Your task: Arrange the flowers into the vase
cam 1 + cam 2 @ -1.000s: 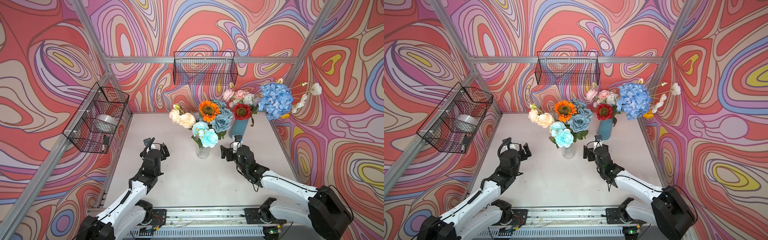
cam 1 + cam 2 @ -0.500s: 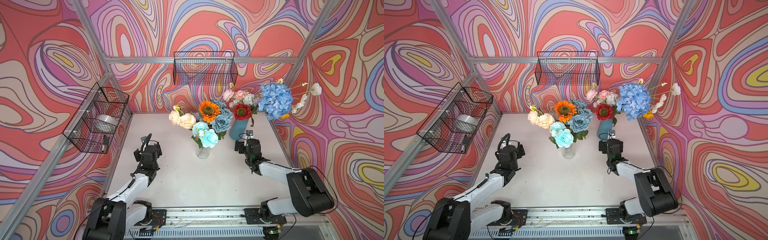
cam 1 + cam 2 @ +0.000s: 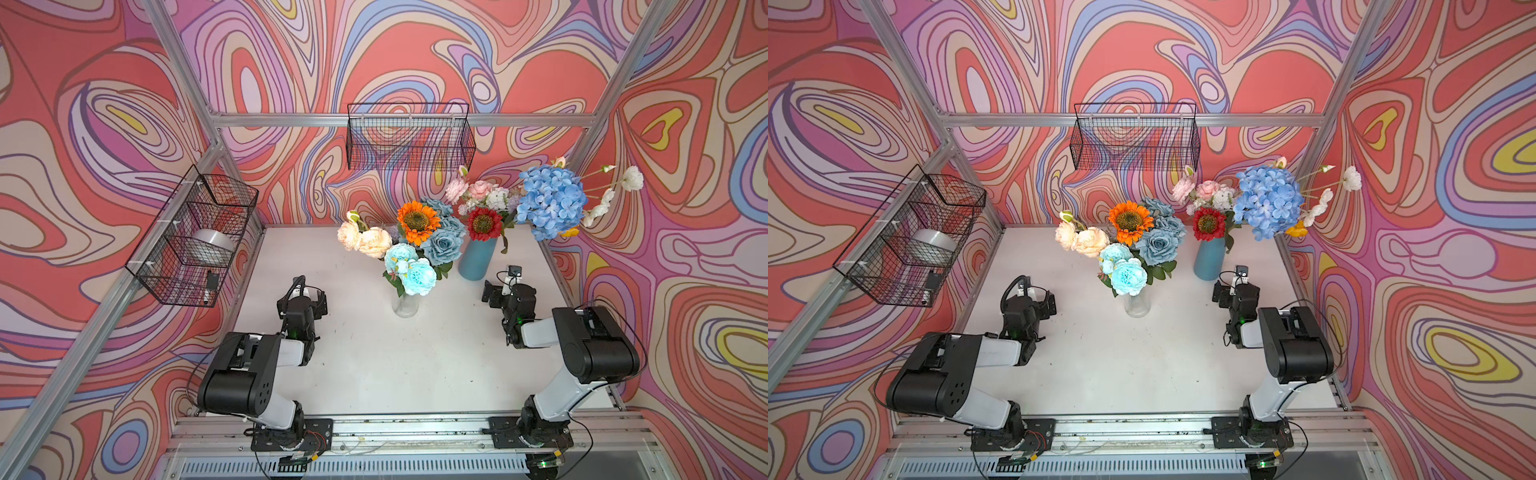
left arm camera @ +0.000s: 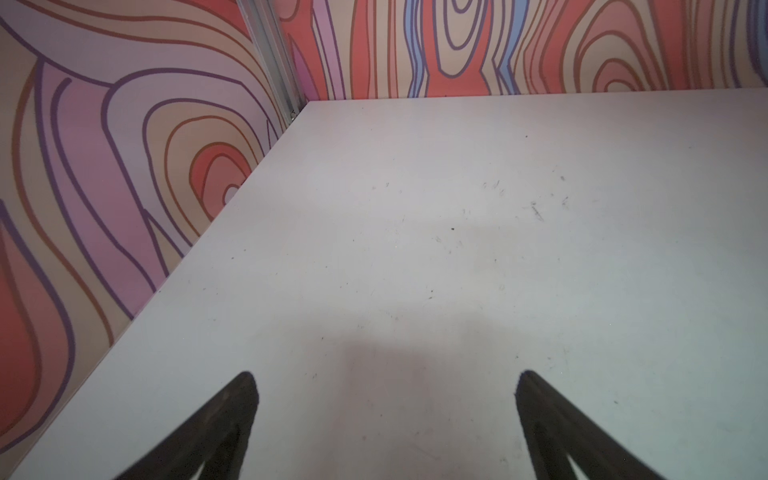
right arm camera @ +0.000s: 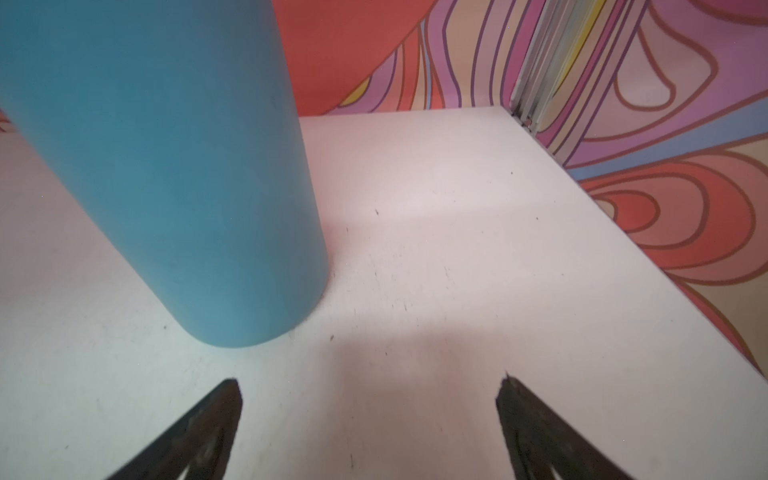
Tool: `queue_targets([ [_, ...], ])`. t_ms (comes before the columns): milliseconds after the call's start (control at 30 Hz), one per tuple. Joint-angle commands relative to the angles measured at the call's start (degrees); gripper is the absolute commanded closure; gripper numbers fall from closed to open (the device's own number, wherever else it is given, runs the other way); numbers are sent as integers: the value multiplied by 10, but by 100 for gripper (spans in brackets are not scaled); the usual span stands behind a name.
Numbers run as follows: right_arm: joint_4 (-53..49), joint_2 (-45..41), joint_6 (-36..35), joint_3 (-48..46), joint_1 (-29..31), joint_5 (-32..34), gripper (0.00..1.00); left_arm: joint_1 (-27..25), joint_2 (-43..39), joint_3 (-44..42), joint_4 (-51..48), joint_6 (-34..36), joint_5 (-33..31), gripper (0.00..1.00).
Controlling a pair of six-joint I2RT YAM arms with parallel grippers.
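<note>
A clear glass vase [image 3: 405, 306] [image 3: 1137, 306] stands mid-table and holds flowers: an orange sunflower [image 3: 417, 221], dusty-blue roses [image 3: 443, 246], cream peonies [image 3: 365, 240] and pale blue blooms [image 3: 410, 272]. A blue vase [image 3: 478, 261] [image 5: 166, 166] behind it on the right holds a red sunflower [image 3: 483, 223], a big blue hydrangea [image 3: 550, 201], pink peonies [image 3: 478, 189] and white sprays [image 3: 631, 178]. My left gripper [image 3: 309, 294] [image 4: 386, 376] is open and empty over bare table, left of the glass vase. My right gripper [image 3: 502, 287] [image 5: 370, 382] is open and empty, just in front of the blue vase.
A wire basket [image 3: 409, 137] hangs on the back wall. Another wire basket [image 3: 195, 237] on the left wall holds a silver roll [image 3: 214, 241]. Both arms are folded low above the white table [image 3: 395, 365], near the front rail [image 3: 407, 428]. Patterned walls close three sides.
Both arms have folded back toward the front rail. The right gripper moved right, from beside the glass vase to the blue vase. The left gripper came down. Both stayed open.
</note>
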Motion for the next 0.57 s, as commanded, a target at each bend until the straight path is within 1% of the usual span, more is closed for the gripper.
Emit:
queue_targets([
  [0, 26, -1, 6, 7, 1, -10, 2, 4, 4, -1, 44, 16, 52, 0],
  [33, 39, 2, 6, 5, 1, -8, 2, 3, 15, -4, 70, 20, 45, 0],
  [100, 31, -1, 6, 5, 1, -10, 2, 4, -5, 4, 23, 11, 45, 0],
  [200, 32, 2, 6, 6, 1, -11, 1, 3, 11, -3, 65, 17, 44, 0],
  [267, 27, 2, 6, 9, 1, -12, 2, 3, -1, 2, 32, 12, 44, 0],
  [367, 24, 6, 6, 12, 1, -12, 2, 3, 11, 2, 53, 15, 39, 0],
  [433, 26, 4, 6, 11, 1, -12, 2, 3, 4, 16, 13, 12, 33, 0],
  [467, 27, 3, 6, 9, 1, -13, 1, 4, 8, 20, 12, 12, 33, 0],
  [500, 31, 2, 5, 7, 1, -11, 2, 5, 10, 21, 13, 14, 33, 19],
  [533, 33, 1, 6, 5, 1, -13, 2, 5, 7, 22, 7, 12, 38, 81],
])
